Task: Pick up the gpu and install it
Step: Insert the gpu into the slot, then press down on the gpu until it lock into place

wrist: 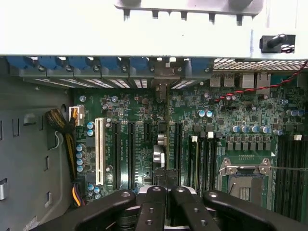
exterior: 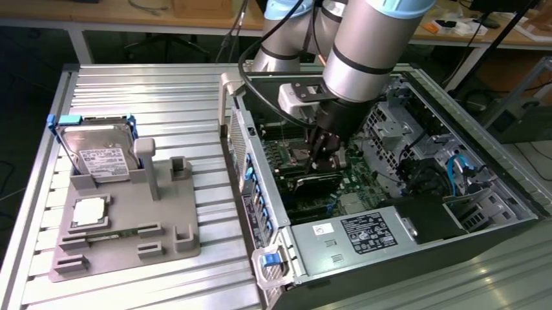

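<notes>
The gpu [wrist: 160,144] stands on edge in a slot of the green motherboard [wrist: 240,110] inside the open computer case [exterior: 483,213]. Its silver end bracket meets the case's rear wall. In the exterior view the gpu [exterior: 316,181] shows as a dark card just under the arm's tool. My gripper [exterior: 325,155] reaches down into the case, directly over the card. In the wrist view my gripper [wrist: 166,192] has its black fingers drawn together at the card's upper edge. I cannot tell whether they pinch that edge or only rest on it.
A grey parts holder [exterior: 129,248] lies on the slatted table at the exterior view's left. It carries a silver hard drive [exterior: 99,152] and a narrow green memory stick [exterior: 112,236]. Blue cables [exterior: 457,171], drive cages and the power supply [exterior: 362,236] crowd the case.
</notes>
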Controlling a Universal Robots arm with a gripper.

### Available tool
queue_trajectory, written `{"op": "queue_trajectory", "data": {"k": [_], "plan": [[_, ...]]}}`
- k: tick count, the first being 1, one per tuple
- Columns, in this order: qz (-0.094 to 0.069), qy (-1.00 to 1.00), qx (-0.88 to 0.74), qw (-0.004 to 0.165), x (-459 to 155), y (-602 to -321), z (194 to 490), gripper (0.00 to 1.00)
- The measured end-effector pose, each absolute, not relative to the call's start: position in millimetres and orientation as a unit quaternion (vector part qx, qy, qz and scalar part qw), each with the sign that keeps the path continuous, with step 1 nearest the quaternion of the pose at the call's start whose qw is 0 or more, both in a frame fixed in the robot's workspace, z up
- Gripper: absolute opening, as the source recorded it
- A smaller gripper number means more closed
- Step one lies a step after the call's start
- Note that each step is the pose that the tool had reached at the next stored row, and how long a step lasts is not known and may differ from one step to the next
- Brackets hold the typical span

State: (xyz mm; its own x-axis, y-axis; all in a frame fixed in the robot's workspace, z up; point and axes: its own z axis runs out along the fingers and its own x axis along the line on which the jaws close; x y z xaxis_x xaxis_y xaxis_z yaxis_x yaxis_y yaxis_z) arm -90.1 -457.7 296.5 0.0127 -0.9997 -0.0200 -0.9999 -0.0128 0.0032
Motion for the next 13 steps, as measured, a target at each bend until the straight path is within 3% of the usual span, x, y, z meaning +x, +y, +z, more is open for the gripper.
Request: {"op": "queue_trajectory", "data": {"k": [13], "plan": [[0.008, 0.703, -0.712, 0.006, -90.1, -457.6, 298.7, 0.11]]}}
